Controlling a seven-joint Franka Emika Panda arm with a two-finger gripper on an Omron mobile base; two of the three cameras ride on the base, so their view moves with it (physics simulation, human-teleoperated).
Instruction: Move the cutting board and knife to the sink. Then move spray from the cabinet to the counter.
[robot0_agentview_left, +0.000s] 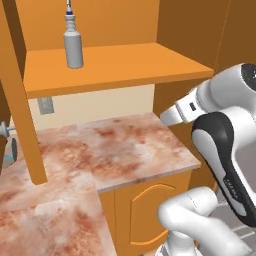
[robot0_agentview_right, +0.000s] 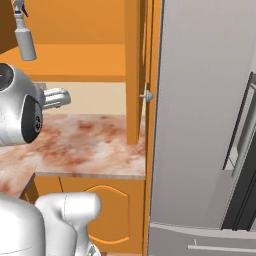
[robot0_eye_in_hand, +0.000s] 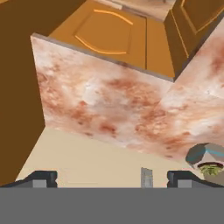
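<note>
The spray (robot0_agentview_left: 74, 45) is a small grey bottle with a blue-and-white nozzle. It stands upright on the wide orange shelf of the cabinet (robot0_agentview_left: 120, 67), towards the left, and it also appears at the top left of the right base view (robot0_agentview_right: 25, 40). Below the shelf lies the mottled marble counter (robot0_agentview_left: 120, 145). In the hand view my gripper (robot0_eye_in_hand: 113, 179) is open, its fingertips (robot0_eye_in_hand: 41, 178) wide apart with nothing between them. It points at the cream wall and the counter (robot0_eye_in_hand: 109, 100). The cutting board, knife and sink are out of view.
An orange cabinet door hangs open above the counter at the left. A wall outlet (robot0_agentview_left: 45, 105) sits under the shelf. A grey-and-teal object (robot0_eye_in_hand: 205, 157) rests at the counter's far left. A tall grey fridge (robot0_agentview_right: 200, 125) stands beside the knobbed cabinet side (robot0_agentview_right: 146, 95).
</note>
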